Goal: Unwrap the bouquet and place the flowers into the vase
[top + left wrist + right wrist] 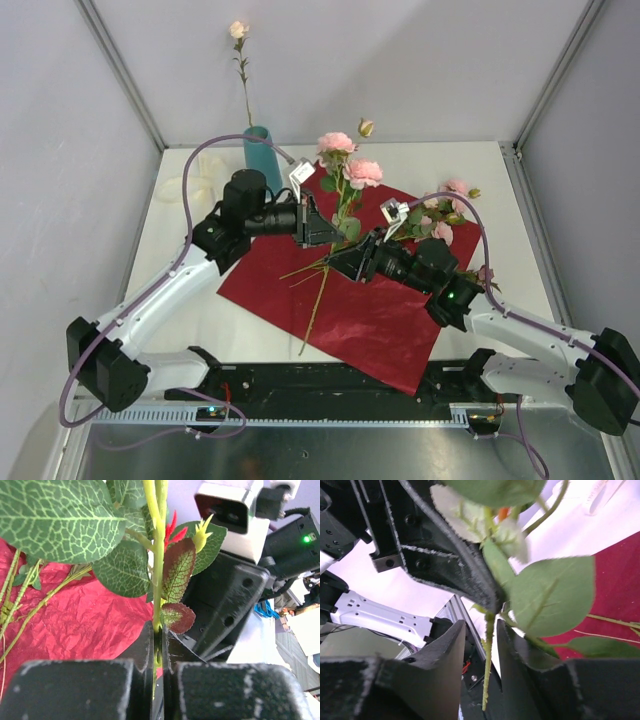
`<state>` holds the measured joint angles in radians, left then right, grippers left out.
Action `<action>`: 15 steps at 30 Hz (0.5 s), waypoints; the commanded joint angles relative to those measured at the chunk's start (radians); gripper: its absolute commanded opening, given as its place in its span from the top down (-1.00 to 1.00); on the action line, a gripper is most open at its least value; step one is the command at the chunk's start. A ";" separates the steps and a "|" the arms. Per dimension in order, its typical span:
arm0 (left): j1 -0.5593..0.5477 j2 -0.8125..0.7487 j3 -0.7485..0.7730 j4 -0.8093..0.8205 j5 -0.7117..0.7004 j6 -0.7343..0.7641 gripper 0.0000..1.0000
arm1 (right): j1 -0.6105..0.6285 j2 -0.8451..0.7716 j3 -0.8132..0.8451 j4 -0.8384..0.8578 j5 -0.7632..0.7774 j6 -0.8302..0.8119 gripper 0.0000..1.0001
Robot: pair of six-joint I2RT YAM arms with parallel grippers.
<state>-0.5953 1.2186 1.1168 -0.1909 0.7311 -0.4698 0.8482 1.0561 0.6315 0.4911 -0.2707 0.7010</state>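
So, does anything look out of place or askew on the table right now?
The red wrapping sheet lies skewed, its near corner over the black rail. Loose roses lie on its right side; one rose stands in the vase.

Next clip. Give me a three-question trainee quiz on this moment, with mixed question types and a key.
1. True or false: the vase already holds one rose.
2. The left pincer is: A) open and empty; B) shut on a rose stem; C) shut on the vase rim.
3. Fill in: the right pincer has its jaws ____ around that same stem.

Key: 1 true. 2 B. 3 open, with the stem in the gap between them.
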 commanded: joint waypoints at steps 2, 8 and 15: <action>0.024 0.022 0.078 0.051 -0.064 0.035 1.00 | 0.008 -0.054 0.052 -0.012 0.026 -0.029 -0.13; 0.108 0.015 0.140 0.043 -0.229 0.104 1.00 | 0.007 -0.149 0.050 -0.137 0.090 -0.077 -0.85; 0.154 0.010 0.285 0.062 -0.738 0.416 1.00 | 0.000 -0.252 0.045 -0.272 0.220 -0.137 -0.99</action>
<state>-0.4515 1.2480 1.2896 -0.1898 0.3447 -0.2905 0.8497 0.8513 0.6365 0.2966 -0.1478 0.6231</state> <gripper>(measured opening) 0.036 0.990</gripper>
